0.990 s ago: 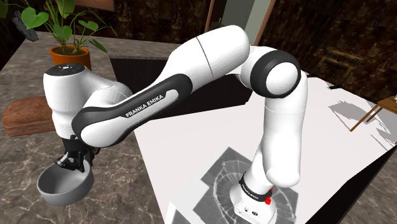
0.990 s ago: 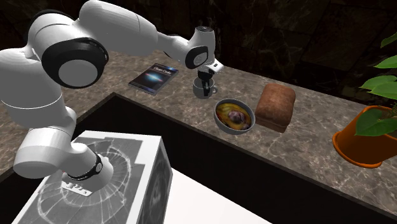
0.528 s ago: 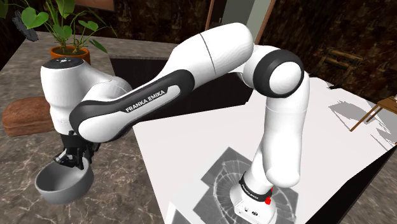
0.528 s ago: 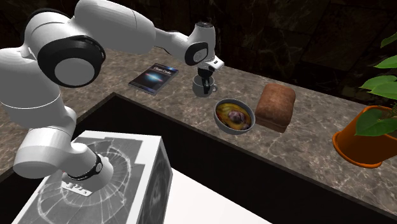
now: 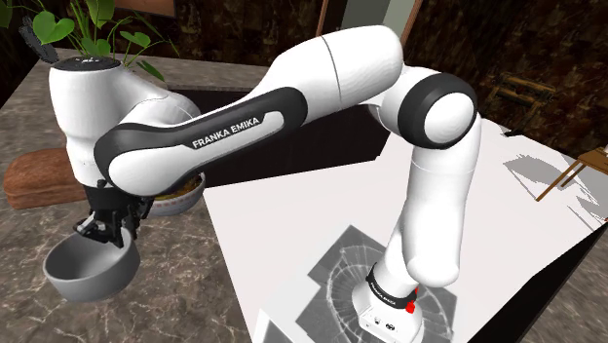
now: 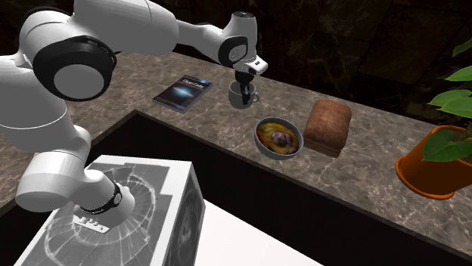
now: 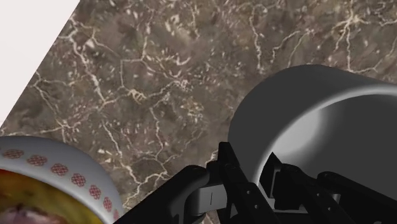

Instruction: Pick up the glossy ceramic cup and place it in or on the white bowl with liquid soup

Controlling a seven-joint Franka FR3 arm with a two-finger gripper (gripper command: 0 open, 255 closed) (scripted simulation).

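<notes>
A glossy grey cup (image 6: 243, 97) with a small handle hangs from my gripper (image 6: 242, 88), just above the marble counter. The fingers are shut on its rim, one finger (image 7: 236, 173) outside the wall and the other finger (image 7: 280, 182) inside. Seen from the wrist, the cup (image 7: 318, 121) sits right at the gripper (image 7: 257, 179). From the shoulder, the cup (image 5: 88, 268) shows below the gripper (image 5: 107, 230). The white bowl (image 6: 278, 137) of yellow-orange soup stands on the counter to the second exterior view's right of the cup. Its red-patterned rim (image 7: 57, 170) is close beside the fingers.
A brown loaf-like block (image 6: 328, 127) lies just beyond the bowl, and an orange plant pot (image 6: 435, 162) stands further right. A dark book (image 6: 182, 92) lies to the cup's left. The counter (image 6: 363, 177) drops off along its front edge into a dark gap.
The arm has risen and carried the cup up off the counter, with the wrist swinging slightly. Bowl, block and book have stayed put.
</notes>
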